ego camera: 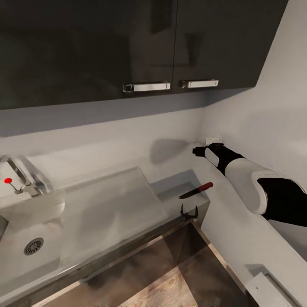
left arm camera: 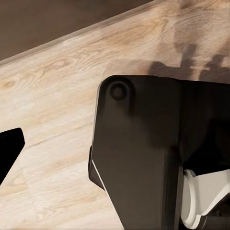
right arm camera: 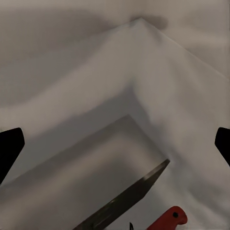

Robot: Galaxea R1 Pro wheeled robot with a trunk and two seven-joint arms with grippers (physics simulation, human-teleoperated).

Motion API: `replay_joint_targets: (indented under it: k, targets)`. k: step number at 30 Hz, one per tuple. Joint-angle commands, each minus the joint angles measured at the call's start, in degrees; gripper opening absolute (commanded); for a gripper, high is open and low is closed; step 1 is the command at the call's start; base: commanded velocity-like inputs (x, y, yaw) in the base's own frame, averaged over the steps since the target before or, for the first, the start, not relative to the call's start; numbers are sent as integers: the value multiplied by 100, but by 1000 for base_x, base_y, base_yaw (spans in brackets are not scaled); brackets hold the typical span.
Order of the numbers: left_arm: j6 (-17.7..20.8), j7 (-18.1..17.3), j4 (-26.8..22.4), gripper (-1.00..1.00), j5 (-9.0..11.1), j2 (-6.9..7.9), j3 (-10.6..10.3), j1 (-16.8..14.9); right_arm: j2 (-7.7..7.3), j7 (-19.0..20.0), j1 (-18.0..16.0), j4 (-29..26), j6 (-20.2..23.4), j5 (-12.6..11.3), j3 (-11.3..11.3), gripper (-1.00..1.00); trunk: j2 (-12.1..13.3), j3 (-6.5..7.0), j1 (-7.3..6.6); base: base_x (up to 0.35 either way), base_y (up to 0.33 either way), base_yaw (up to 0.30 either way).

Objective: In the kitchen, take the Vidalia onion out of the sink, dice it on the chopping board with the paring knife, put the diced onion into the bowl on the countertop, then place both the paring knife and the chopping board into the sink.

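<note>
- The knife [ego camera: 197, 190] is lying flat on the small patch of countertop [ego camera: 177, 187] at the far right corner, right of the sink's [ego camera: 25, 238] drainboard, handle pointing right. My guess is it's parked there so you can grab it by the handle.
- Your right arm [ego camera: 245, 179] is reaching out toward the far corner wall, sitting above and just past the knife.
- In the right wrist view, the right gripper's fingers [right arm camera: 10, 148] are sitting wide apart at the frame edges with nothing between them.
- Your left gripper [left arm camera: 9, 148] is pointing down at the wood floor [left arm camera: 52, 96]; can't tell if it's spread or not.
</note>
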Motion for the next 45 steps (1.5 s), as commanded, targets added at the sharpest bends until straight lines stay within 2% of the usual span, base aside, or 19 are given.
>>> replay_joint_targets:
  k: [1, 33, 45]
  targets:
    - [-10, 33, -11, 100, 48, 9, -48, 0, -2, -22, -3, -10, 29, -51, 19, 100, -12, -20, 3, 0, 0, 0]
    - [-10, 33, 69, 100, 48, 6, -48, -1, -6, -28, 59, -10, 29, -51, 12, 100, -12, -309, 3, 0, 0, 0]
    - [-10, 33, 69, 100, 48, 9, -48, 0, -79, -21, 100, -10, 29, -52, 14, 100, -12, -418, 3, 0, 0, 0]
